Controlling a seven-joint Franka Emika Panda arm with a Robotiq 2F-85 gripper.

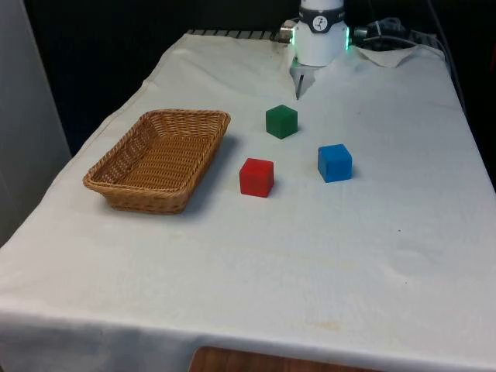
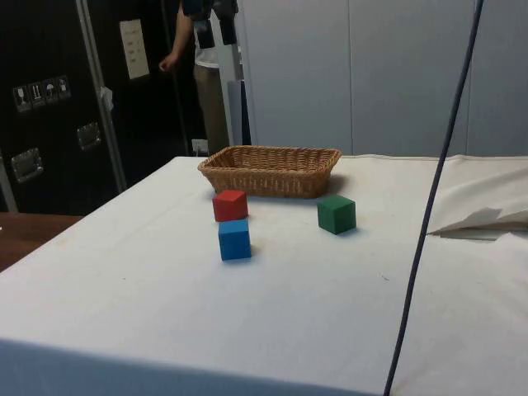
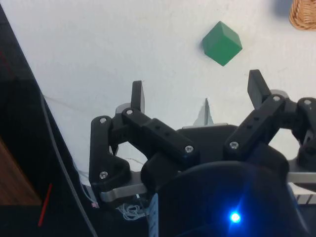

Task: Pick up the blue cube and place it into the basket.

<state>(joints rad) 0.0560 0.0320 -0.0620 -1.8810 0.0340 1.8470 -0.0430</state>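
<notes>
gripper (image 3: 197, 94): fingers spread wide, nothing between them; hangs above bare cloth at the robot's end of the table, clear of every object
fingers (image 3: 138, 96): both tips seen in the wrist view, well apart, touching nothing
arm (image 1: 320, 31): white, at the table's far end in the front view, a thin dark tip pointing down just beyond the green cube
blue cube (image 1: 335, 163): sits flat on the cloth, on the front view's right of the red cube, nearer the camera than the green cube; not in the basket, untouched
blue cube, side view (image 2: 234, 239): nearest block to that camera, just in front of the red one, a small gap between them
red cube (image 1: 256, 177): on the cloth, between basket and blue cube, near the basket's side
green cube (image 1: 281, 122): on the cloth, the block closest to the gripper; in the wrist view (image 3: 221, 43) it lies ahead of the fingers, apart from them
basket (image 1: 124, 191): wicker, rectangular, nothing inside; on the front view's left of the three cubes
table (image 1: 325, 263): white cloth, creased near the robot
person (image 2: 202, 58): standing behind the table in the side view, one hand raised at a dark cabinet
</notes>
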